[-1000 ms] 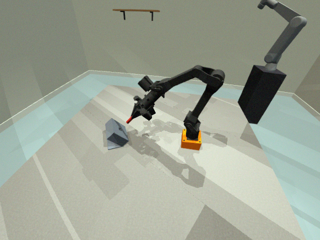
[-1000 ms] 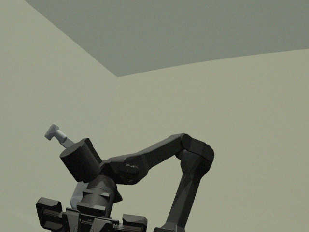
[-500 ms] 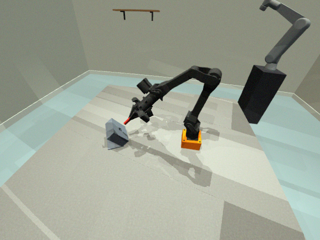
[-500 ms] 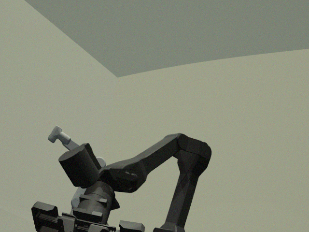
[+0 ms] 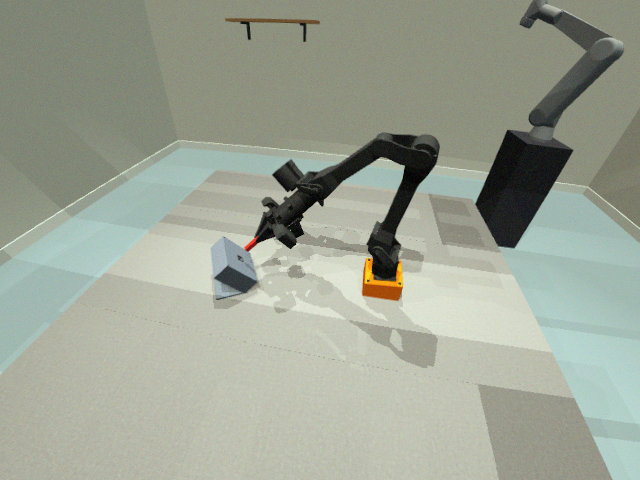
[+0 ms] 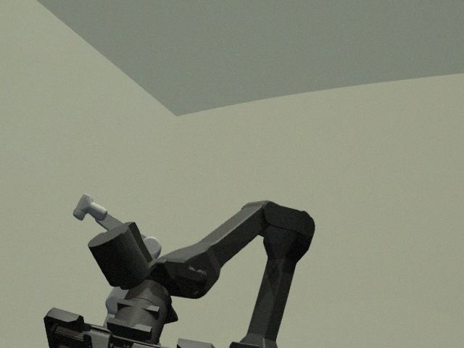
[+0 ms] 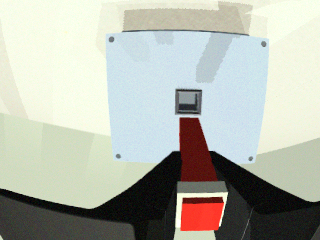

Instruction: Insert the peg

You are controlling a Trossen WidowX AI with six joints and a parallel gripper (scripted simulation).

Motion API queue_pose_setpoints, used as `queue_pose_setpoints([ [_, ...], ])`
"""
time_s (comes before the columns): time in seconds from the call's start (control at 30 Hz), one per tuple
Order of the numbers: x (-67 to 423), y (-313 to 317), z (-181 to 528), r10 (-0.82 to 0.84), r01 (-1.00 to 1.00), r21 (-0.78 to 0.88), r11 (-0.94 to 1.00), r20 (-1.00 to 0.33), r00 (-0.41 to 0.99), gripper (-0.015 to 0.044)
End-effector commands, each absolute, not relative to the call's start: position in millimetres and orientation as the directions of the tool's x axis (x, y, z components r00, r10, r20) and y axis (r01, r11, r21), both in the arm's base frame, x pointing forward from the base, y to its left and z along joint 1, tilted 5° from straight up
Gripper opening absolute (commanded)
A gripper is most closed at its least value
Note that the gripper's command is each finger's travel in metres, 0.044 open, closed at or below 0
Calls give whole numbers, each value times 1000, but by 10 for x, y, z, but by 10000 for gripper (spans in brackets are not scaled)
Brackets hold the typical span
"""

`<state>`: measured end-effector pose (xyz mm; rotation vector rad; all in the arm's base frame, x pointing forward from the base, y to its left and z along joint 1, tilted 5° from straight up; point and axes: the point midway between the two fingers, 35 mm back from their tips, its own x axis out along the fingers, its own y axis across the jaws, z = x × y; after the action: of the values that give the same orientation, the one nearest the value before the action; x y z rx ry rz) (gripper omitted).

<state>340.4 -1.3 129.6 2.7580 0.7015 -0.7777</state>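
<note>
My gripper is shut on a red square peg. The peg points down and left at the sloped pale blue panel. In the wrist view the peg's far end reaches the lower edge of the square dark hole in the panel's middle. In the top view the peg tip is still a little short of the hole. The tip is not yet inside the hole. The peg's near red end face shows between my fingers. The exterior view shows the arm from below and part of the grey arm behind it.
The arm's orange base stands right of the panel. A dark box with a grey arm stands at the back right. A wooden shelf hangs on the far wall.
</note>
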Motion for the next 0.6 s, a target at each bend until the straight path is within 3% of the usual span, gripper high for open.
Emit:
queue_pose_setpoints([
  [0.0,3389,-9,1218,388,485,43,-873,-542,745,0],
  [0.57,3472,33,1181,389,486,43,-873,-540,746,0],
])
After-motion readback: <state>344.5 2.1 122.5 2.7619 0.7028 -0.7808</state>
